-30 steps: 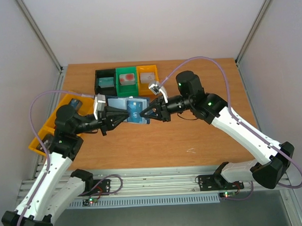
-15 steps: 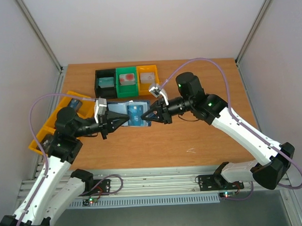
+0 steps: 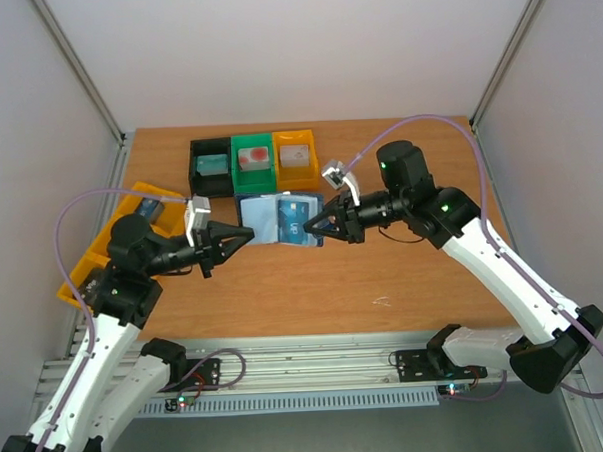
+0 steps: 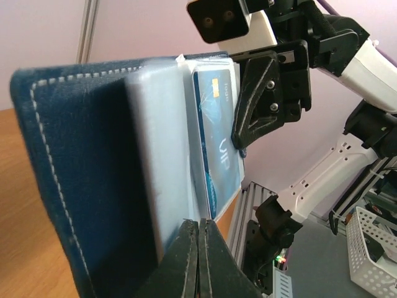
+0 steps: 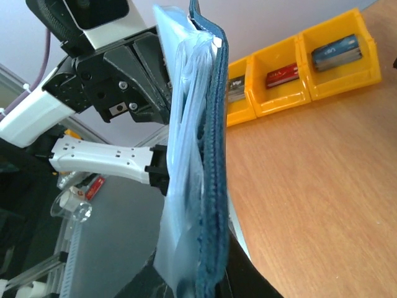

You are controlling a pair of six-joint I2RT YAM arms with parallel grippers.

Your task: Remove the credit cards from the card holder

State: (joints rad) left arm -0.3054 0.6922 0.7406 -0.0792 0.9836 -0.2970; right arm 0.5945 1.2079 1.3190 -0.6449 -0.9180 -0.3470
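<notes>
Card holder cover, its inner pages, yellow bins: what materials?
Card holder cover: probably felt-like fabric, matte, fuzzy nap with pale stitching. Inner pages: likely clear soft plastic, glossy and crinkled. Yellow bins: seemingly hard moulded plastic, smooth sheen.

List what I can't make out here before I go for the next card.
Cards left: left wrist view shows one blue plastic card in the blue-grey folding fabric card holder; pale pocket pages cover any others, right wrist view sees it edge-on, top view too small.
Left end effector: shut; whether it pinches a page is unclear, tips overlapping it in its view.
Right end effector: fingertips hidden behind the holder in its wrist view.
</notes>
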